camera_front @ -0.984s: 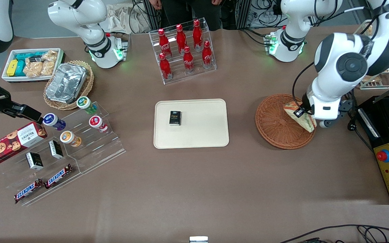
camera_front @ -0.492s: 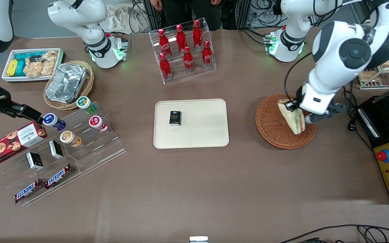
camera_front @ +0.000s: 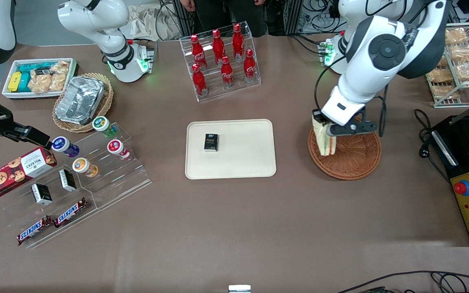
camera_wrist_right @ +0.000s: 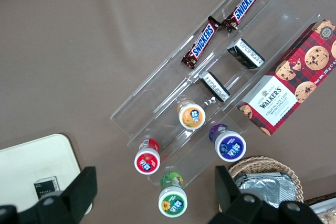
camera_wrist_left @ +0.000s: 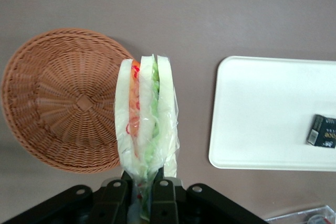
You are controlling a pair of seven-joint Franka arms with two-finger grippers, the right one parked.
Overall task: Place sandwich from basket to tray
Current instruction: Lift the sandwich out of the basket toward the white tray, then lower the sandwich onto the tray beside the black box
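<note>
I'm holding the sandwich [camera_front: 325, 140] clamped in the gripper [camera_wrist_left: 143, 188], hanging point-down over the basket [camera_front: 350, 156] rim nearest the tray [camera_front: 255, 162]. The tray is lying sideways toward the parked arm's end of the tabletop [camera_front: 234, 228], its long axis running that way. A small black "Face" box [camera_front: 211, 142] is sitting on it, so I'm aiming for bare tray beside it.

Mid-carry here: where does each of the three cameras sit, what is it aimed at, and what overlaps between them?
Front view: high, facing both arms over the table; gripper holds the sandwich above the basket.
Left wrist view: looks down past its fingers at sandwich, basket, tray.
Right wrist view: looks down at the snack rack; its own dark fingers show.
Shared: the tray's black box.
</note>
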